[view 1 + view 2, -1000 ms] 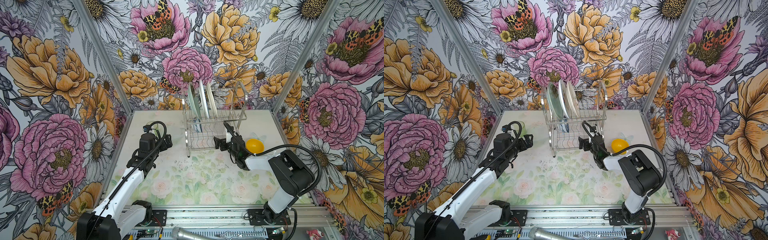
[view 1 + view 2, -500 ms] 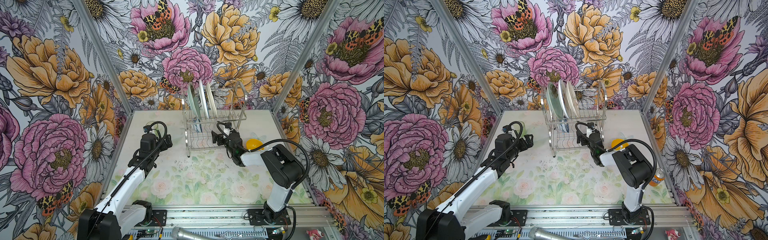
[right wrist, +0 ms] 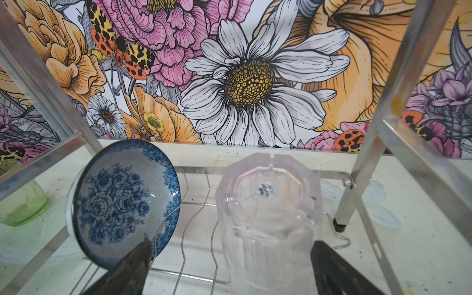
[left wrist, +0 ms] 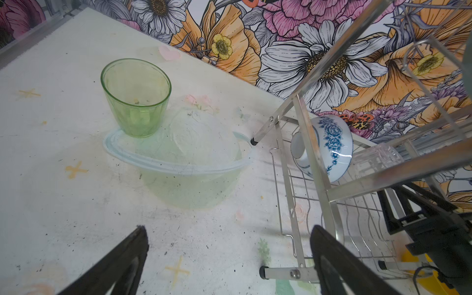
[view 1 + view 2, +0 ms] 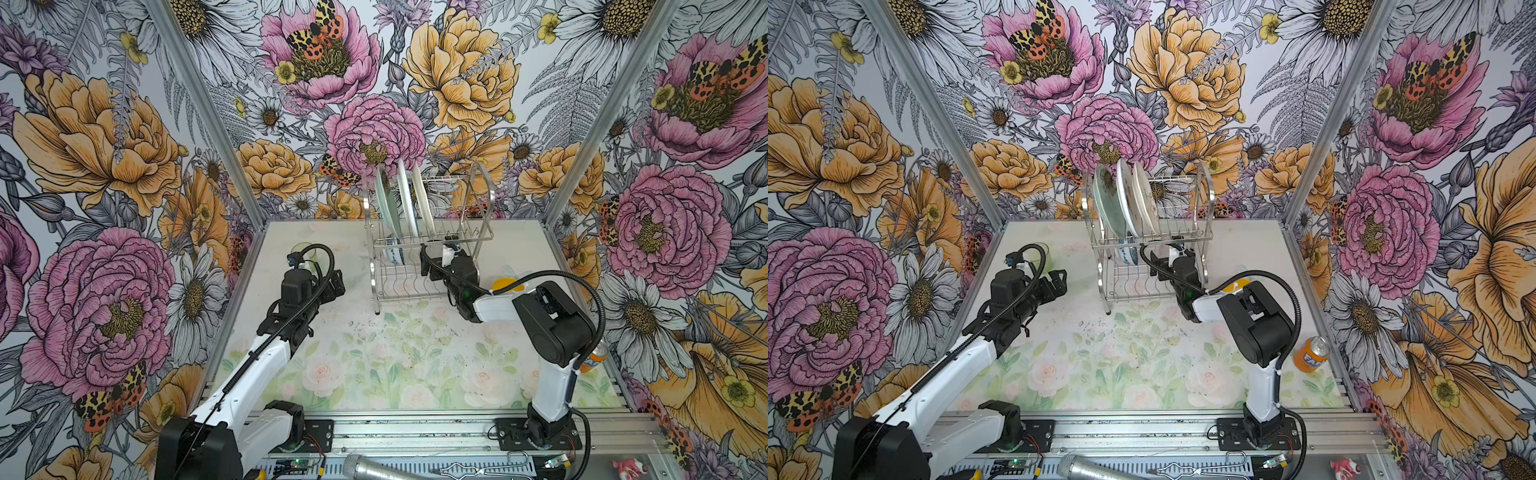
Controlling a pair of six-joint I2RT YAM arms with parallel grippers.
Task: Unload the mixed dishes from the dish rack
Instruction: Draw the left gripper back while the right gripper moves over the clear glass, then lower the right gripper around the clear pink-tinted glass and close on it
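We see the clear tumbler [image 3: 268, 217] on the dish rack's [image 5: 484, 183] lower shelf, beside the blue-and-white bowl [image 3: 122, 204]. Our right gripper [image 3: 231, 245] is spread wide either side of it. Our left gripper [image 4: 228, 228] hangs open near the green tumbler [image 4: 136, 99], by the worktop's [image 5: 374, 374] left edge.

White-shelled arms [image 5: 266, 357] with black joints — each trailing a ribbed black cable [image 5: 557, 275]

- Open bench [image 5: 374, 361] lay before the dish rack [image 5: 415, 244].
- Its posts and upper shelf boxed in the right claw [image 3: 231, 246].
- Beside the clear tumbler [image 3: 268, 217], the blue-and-white bowl [image 3: 122, 204] seemingly left little side room.
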